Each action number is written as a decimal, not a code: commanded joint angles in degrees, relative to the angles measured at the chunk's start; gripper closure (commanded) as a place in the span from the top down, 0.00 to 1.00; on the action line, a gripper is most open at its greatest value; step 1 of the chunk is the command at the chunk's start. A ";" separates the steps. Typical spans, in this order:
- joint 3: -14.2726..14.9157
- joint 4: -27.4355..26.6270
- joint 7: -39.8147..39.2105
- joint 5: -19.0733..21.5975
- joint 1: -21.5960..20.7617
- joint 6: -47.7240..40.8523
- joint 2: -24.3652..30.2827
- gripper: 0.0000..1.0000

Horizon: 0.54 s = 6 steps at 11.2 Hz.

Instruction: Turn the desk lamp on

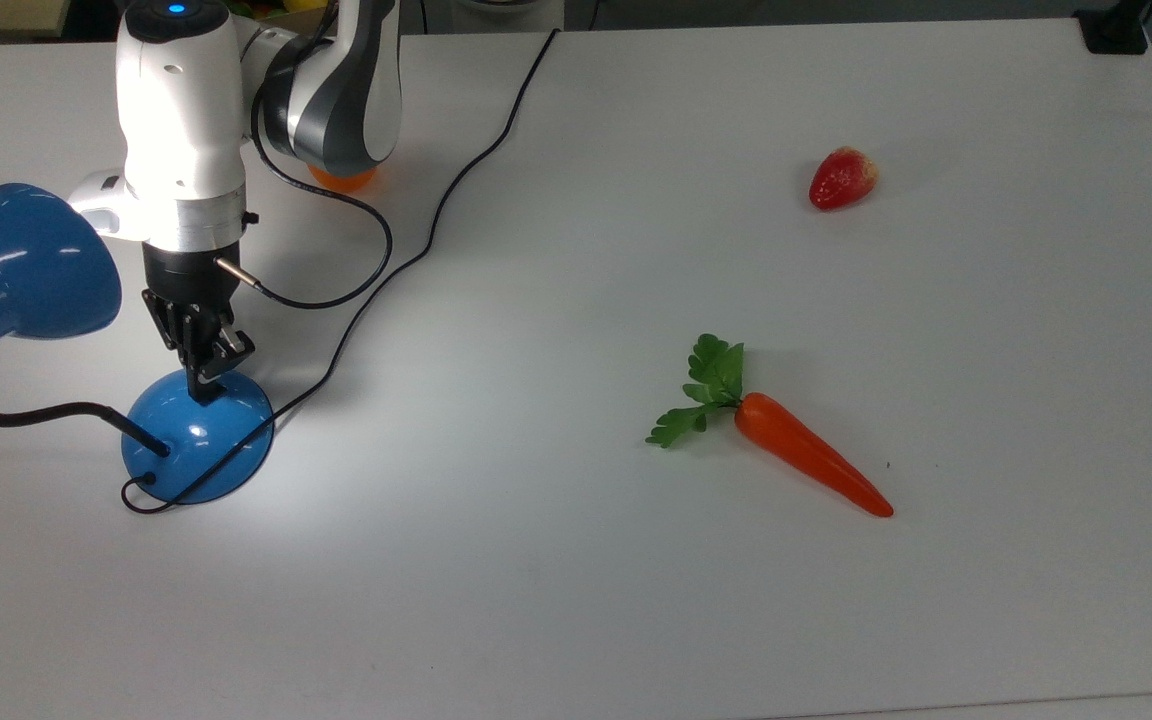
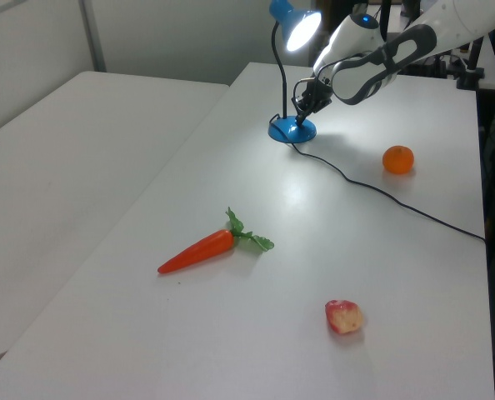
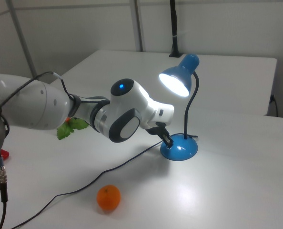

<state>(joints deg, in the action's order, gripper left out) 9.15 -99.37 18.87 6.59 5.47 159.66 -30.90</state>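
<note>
Glossy blue, the desk lamp point(image 1: 198, 447) stands at the left edge of the top view, its domed base on the white desk point(image 1: 636, 600) in the lower left of the frame, its black gooseneck curving up to the cone shade at the far left; in the right view the lamp point(image 3: 179, 145) sits right of centre with the shade lit, and a bright patch lies on the desk beside the base. In the left view the lamp point(image 2: 292, 129) is at upper centre. The end effector point(image 1: 204, 385) points down with its tips at the upper rim of the base, fingers pressed together and holding nothing. A black cord point(image 1: 456, 190) runs from the base toward the top of the frame. An orange point(image 3: 108, 197) lies at lower centre of the right view. In the top view a carrot point(image 1: 806, 460) lies right of centre and a strawberry point(image 1: 842, 178) at upper right, both well apart from the lamp.
</note>
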 commanded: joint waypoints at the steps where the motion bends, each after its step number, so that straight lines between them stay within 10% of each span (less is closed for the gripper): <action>1: 0.26 -2.93 -0.84 0.35 -0.98 -11.27 7.41 0.00; 6: -0.18 -6.72 -8.13 0.18 -2.74 -28.84 17.87 0.00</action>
<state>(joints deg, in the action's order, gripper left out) 8.74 -102.68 14.61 6.58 4.52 139.10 -19.29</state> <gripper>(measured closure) 0.991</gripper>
